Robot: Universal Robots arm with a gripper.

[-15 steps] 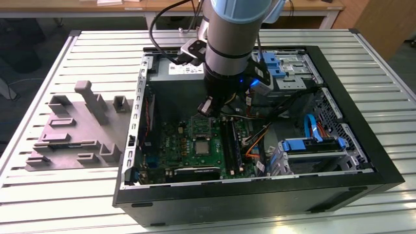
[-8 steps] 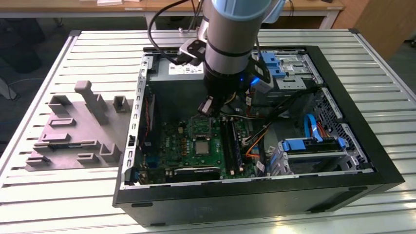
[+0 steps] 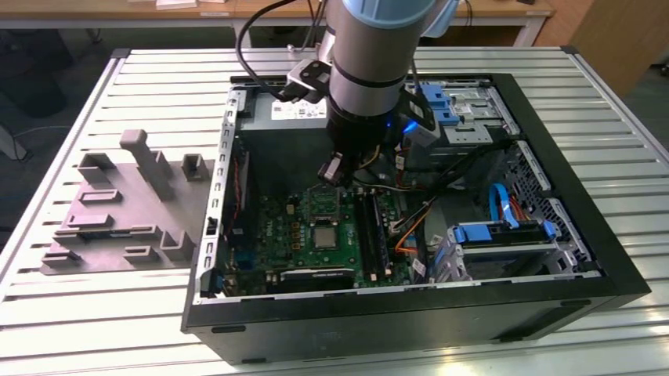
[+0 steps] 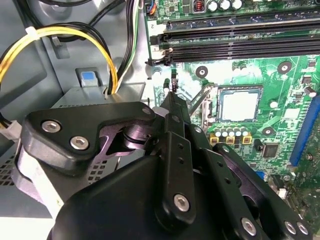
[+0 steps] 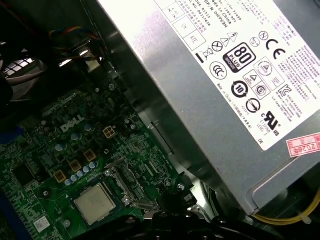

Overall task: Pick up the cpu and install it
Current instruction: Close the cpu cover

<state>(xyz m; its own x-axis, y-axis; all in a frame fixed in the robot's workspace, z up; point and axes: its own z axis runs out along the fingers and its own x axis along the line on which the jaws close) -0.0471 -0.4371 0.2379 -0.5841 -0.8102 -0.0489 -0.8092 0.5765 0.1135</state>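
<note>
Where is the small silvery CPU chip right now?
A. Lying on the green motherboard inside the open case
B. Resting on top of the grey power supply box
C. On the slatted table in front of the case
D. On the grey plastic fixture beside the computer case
A: in both wrist views the cpu lies flat on the green motherboard, inside the metal socket frame, with the gripper hovering apart from it.

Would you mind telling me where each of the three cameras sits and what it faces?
Exterior view: off the arm, high up, looking down on the open computer case; the arm's wrist shows above the motherboard.
Second wrist view: on the arm, looking past the gripper at the cpu.
First wrist view: on the arm, facing the power supply and the cpu.
All three share the cpu in its socket.
</note>
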